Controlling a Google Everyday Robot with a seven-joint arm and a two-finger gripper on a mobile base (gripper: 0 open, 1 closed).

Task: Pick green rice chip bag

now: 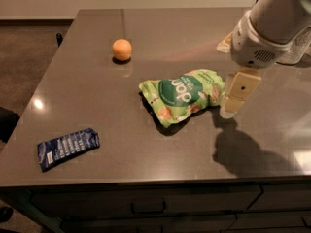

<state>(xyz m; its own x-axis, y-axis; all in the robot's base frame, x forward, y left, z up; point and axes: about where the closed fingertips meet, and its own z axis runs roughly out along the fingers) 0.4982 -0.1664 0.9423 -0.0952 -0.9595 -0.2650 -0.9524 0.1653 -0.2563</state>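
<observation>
The green rice chip bag [183, 97] lies flat near the middle of the grey table [97, 81], a light-green crinkly pouch with a dark-green oval and white letters. My gripper [232, 107] hangs from the white arm at the upper right and sits just off the bag's right end, well above the tabletop. One tan finger faces the camera; the other's tip shows at the left of the white hand. The gripper holds nothing that I can see.
An orange ball [122, 49] sits at the back left of the bag. A dark blue wrapper [67, 147] lies near the front left edge. The arm's shadow falls on the table at the front right. Drawers run below the front edge.
</observation>
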